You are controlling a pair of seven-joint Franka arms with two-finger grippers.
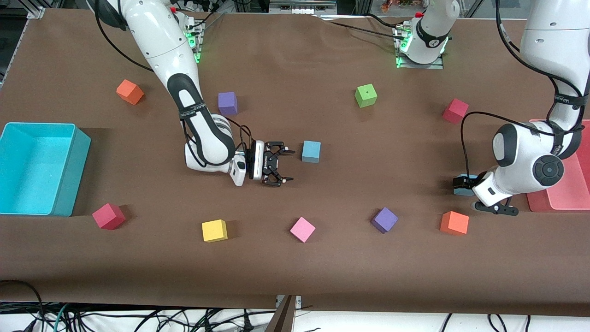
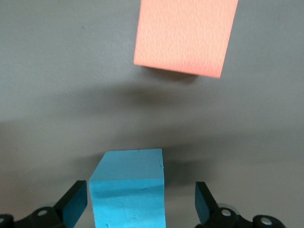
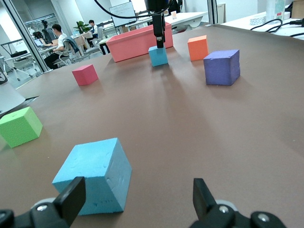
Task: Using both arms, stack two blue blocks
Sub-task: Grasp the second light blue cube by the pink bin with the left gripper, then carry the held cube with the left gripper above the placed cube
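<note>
Front: my right gripper (image 1: 286, 164) spread just beside blue block (image 1: 311, 151) mid-frame; my left gripper (image 1: 494, 208) low at frame right over second blue block (image 1: 462, 186) | Left wrist: fingers (image 2: 75, 205) spread astride it, bottom centre | Right wrist: fingers (image 3: 71, 197) spread; likely light, soft, grippy foam; pinch flat opposite faces.
</note>
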